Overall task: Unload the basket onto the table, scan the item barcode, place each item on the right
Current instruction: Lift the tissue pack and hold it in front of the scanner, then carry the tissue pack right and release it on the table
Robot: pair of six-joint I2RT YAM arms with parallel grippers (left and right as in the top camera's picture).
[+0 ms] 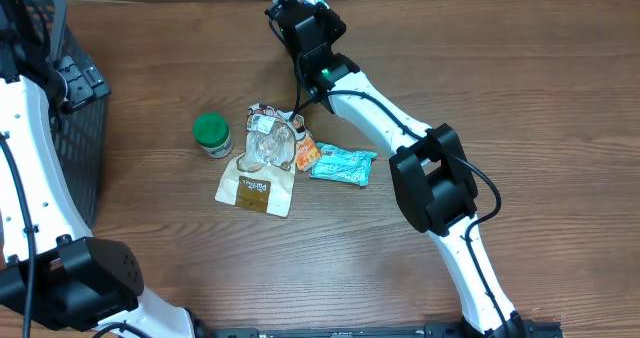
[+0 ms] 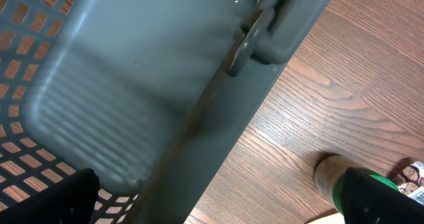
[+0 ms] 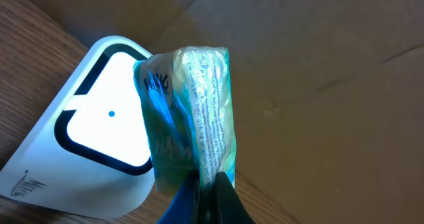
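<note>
My right gripper is shut on the lower edge of a teal printed packet. It holds the packet upright in front of a white scanner whose window glows bright. From overhead this gripper is at the table's far edge, with the packet and scanner mostly hidden behind it. My left gripper stands open over the rim of a dark plastic basket, holding nothing. One of its fingers partly covers a green-lidded jar.
In the middle of the table lie the green-lidded jar, a clear snack bag, a brown pouch, an orange packet and a second teal packet. The basket stands at the left edge. A cardboard wall rises behind the scanner.
</note>
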